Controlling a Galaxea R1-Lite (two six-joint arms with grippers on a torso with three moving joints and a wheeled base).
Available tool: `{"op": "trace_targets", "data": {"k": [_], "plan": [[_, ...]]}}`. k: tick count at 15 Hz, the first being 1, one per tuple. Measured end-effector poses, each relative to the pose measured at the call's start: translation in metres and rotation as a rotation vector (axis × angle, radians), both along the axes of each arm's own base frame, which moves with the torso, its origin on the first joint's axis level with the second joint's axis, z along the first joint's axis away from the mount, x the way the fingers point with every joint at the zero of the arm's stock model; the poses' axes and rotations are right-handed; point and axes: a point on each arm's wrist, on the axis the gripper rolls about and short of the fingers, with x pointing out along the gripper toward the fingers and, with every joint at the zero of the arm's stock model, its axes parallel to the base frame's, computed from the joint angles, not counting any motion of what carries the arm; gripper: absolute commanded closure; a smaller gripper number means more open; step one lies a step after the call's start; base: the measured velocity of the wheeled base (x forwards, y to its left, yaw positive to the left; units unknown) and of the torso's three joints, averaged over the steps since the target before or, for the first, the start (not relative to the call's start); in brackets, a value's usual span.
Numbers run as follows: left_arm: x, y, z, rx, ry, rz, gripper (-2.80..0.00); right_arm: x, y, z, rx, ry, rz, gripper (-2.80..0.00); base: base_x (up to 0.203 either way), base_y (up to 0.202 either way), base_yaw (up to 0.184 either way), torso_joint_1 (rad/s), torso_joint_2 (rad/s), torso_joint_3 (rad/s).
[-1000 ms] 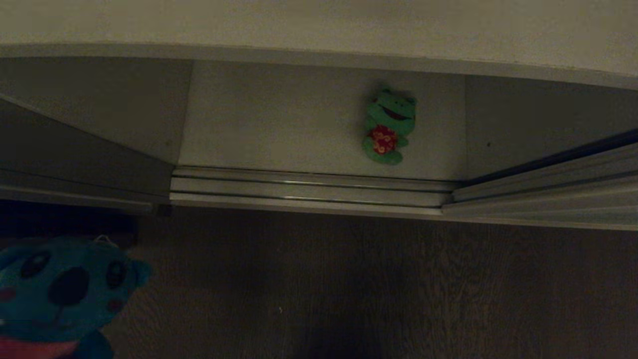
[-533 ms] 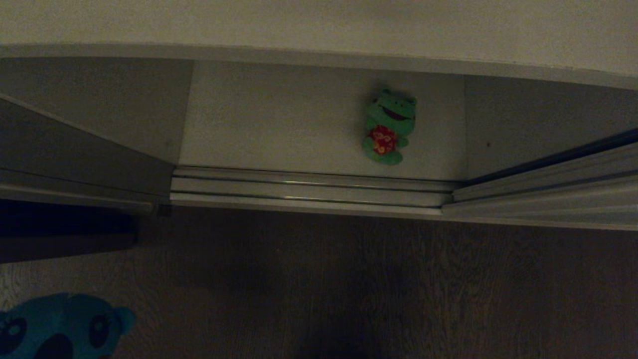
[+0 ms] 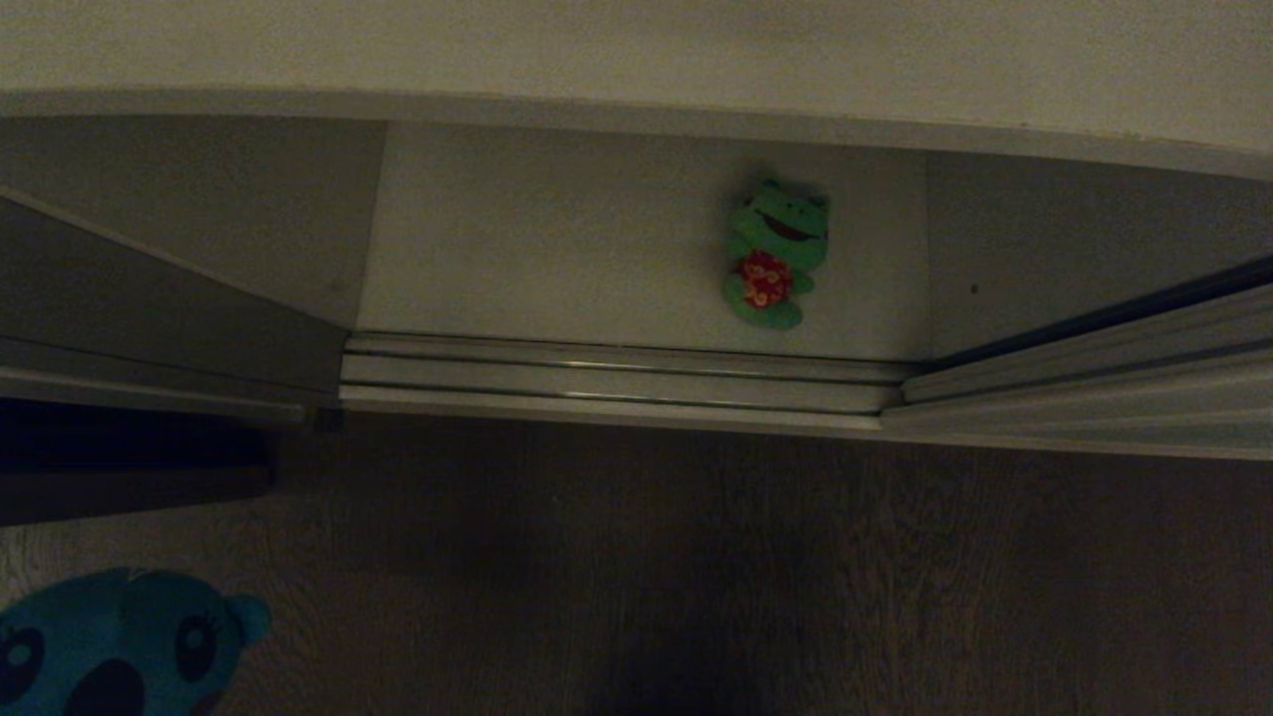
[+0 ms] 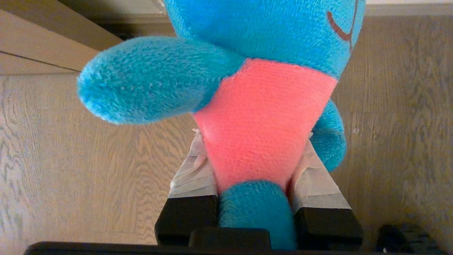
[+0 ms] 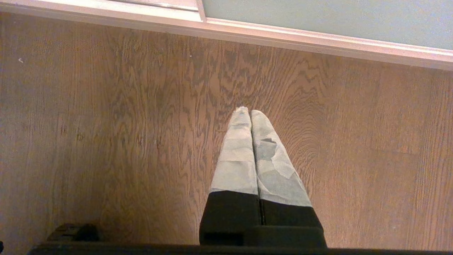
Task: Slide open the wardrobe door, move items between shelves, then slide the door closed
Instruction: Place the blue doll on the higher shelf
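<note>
Teal-blue bear [image 4: 262, 106] lower than before, clamped in left gripper [image 4: 258, 170] over bare floor [image 3: 756, 577]; right gripper [image 5: 250, 117] closed.

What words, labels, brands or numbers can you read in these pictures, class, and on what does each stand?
None: no text shows anywhere.
Frog: red patterned clothing only, no letters.
Bear: plain plush, no tag in sight.
Floor: wood grain only.

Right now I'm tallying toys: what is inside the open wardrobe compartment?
Only the green frog lies on the white shelf. The sliding door covers whatever sits further right.
</note>
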Motion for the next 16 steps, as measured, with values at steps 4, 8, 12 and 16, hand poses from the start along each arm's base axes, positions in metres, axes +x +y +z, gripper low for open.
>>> {"op": "trace_targets", "data": {"k": [4,8,12,16], "plan": [[-0.0001,-0.0001,-0.0004,0.027,0.001,-0.003,0.0,0.0,0.0,0.0,0.0,0.0,0.0,0.0,0.0,0.0,0.0,0.0,0.0,0.0],[0.0,-0.0003,-0.0004,0.056,0.001,-0.015,0.0,0.0,0.0,0.0,0.0,0.0,0.0,0.0,0.0,0.0,0.0,0.001,0.0,0.027],[0.0,-0.0005,-0.0006,0.06,0.001,-0.022,0.0,0.0,0.0,0.0,0.0,0.0,0.0,0.0,0.0,0.0,0.0,0.004,0.0,0.174],[0.0001,-0.0006,-0.0007,0.064,0.001,-0.025,0.0,0.0,0.0,0.0,0.0,0.0,0.0,0.0,0.0,0.0,0.0,0.002,0.0,0.204]]}}
